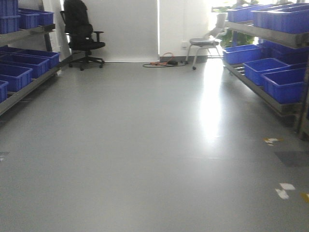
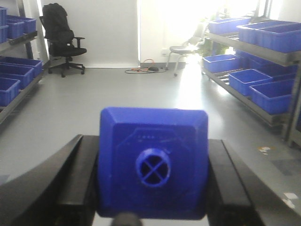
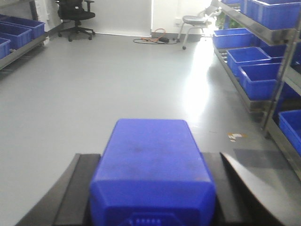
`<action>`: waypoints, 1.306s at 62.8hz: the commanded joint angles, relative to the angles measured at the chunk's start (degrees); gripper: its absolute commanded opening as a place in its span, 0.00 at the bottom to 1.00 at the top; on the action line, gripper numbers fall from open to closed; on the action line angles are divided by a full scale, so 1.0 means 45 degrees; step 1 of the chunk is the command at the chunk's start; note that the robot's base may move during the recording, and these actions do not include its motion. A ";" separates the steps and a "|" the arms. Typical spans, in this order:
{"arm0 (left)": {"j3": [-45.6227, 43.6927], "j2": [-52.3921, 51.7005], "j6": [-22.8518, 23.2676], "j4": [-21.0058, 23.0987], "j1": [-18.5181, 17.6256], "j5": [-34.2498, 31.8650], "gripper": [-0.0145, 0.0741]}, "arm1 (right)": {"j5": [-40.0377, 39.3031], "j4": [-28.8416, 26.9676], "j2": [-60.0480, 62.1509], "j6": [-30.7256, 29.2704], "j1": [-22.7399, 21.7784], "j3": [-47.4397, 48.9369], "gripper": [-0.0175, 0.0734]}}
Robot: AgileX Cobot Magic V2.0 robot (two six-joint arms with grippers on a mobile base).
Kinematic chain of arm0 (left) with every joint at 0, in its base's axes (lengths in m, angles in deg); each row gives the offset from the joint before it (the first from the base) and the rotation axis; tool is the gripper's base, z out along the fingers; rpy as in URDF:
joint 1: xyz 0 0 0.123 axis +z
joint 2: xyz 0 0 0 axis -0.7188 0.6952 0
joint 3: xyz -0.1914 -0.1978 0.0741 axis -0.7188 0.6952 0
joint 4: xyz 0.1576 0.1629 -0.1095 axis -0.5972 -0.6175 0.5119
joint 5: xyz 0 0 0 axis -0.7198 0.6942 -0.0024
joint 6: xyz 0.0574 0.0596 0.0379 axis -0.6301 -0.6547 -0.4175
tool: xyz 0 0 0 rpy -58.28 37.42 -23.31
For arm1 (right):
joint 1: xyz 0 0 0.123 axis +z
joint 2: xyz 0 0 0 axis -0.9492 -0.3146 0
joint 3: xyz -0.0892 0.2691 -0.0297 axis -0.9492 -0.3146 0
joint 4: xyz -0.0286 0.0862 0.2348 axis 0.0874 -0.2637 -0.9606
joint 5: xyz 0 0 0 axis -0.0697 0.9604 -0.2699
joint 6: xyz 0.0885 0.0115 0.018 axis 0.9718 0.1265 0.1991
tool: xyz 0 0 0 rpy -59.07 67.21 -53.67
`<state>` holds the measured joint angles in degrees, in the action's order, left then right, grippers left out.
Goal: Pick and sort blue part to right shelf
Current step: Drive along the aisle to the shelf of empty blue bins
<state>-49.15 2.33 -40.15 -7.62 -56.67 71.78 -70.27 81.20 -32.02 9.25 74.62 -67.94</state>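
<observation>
Office chair (image 1: 82, 31) at 11 o'clock, stool (image 1: 203, 43) at 1, right shelf (image 1: 270, 35) at 2. Left gripper (image 2: 154, 181) clamps the blue part (image 2: 153, 141), cap facing the camera; right gripper (image 3: 151, 188) clamps another blue block (image 3: 150, 155).

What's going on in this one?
The robot stands on the open floor with both arms loaded. Its left gripper is closed on the blue part, round cap facing the wrist camera. Its right gripper is closed on a second blue block. The right shelf with its blue bins lies ahead to the right, apart from both arms; neither piece is set down yet.
</observation>
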 commanded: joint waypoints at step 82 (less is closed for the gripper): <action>-0.0402 0.0125 0.0007 -0.0062 0.0029 -0.1137 0.62 | -0.1147 0.0141 -0.0076 -0.0029 -0.0042 0.0376 0.61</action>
<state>-49.15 2.33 -40.15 -7.62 -56.67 71.78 -70.27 81.20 -32.02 9.25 74.62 -67.94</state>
